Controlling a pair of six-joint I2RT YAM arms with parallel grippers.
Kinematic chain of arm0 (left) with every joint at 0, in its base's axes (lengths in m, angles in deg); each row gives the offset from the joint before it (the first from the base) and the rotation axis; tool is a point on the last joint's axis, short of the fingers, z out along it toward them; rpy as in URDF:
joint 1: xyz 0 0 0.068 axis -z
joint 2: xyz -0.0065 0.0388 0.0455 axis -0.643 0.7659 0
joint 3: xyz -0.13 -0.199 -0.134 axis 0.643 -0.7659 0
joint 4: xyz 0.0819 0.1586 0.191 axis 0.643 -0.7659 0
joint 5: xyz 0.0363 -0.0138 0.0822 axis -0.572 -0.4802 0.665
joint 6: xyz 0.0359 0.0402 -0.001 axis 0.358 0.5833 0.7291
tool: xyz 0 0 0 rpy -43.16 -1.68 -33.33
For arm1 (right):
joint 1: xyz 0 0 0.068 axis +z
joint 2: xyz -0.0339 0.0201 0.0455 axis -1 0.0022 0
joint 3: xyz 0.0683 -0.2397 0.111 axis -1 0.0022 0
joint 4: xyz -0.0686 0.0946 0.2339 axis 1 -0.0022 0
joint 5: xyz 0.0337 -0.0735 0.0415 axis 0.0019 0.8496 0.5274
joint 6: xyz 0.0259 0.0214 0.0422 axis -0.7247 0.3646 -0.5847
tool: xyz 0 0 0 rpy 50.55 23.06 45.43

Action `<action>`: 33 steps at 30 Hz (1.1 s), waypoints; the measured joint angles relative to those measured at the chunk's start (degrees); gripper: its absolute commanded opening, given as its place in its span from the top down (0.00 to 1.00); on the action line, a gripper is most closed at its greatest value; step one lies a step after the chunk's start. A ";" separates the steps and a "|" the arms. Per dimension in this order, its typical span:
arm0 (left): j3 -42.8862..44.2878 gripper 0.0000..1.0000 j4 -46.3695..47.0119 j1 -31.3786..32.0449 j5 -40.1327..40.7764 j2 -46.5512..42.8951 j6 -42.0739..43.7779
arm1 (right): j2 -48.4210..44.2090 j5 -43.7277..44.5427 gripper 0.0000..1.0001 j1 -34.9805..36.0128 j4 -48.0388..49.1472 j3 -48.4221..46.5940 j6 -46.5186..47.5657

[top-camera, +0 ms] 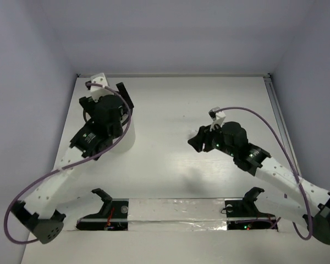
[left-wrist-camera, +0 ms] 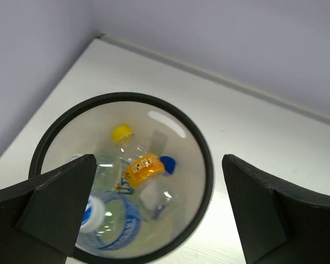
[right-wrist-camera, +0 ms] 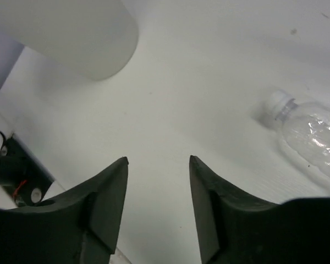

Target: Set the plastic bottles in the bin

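Over the bin (left-wrist-camera: 208, 165), which is standing on the white table (top-camera: 170, 104) towards its far left corner, the left gripper (left-wrist-camera: 158, 162) is hovering with its two fingers (left-wrist-camera: 60, 203) spread wide, though narrower than the bin's black rim, and gripping nothing. Inside the bin, three bottles are lying in a heap. The blue-labelled bottle (left-wrist-camera: 118, 223) is lying nearest the left finger. The orange-labelled bottle (left-wrist-camera: 142, 168), with a yellow cap, is lying in the middle. The blue-capped bottle (left-wrist-camera: 160, 190) is leaning against it on the right. A pale greenish shape (left-wrist-camera: 105, 165) beside them is showing too faintly to count as a fourth.

Right of the bin (top-camera: 131, 137) and well apart from it, the right gripper (top-camera: 201, 140) is hanging over the table. Its two fingers (right-wrist-camera: 110, 203) are standing moderately apart and holding nothing. One plain clear bottle (right-wrist-camera: 313, 140) with a white cap is lying on its side on the table, outside the bin (right-wrist-camera: 82, 38), beneath that gripper and not touching it.
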 measured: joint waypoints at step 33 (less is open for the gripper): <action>-21.09 0.15 1.44 0.00 -40.37 -41.09 -2.32 | 53.59 21.55 0.01 -7.89 -42.29 -42.23 30.29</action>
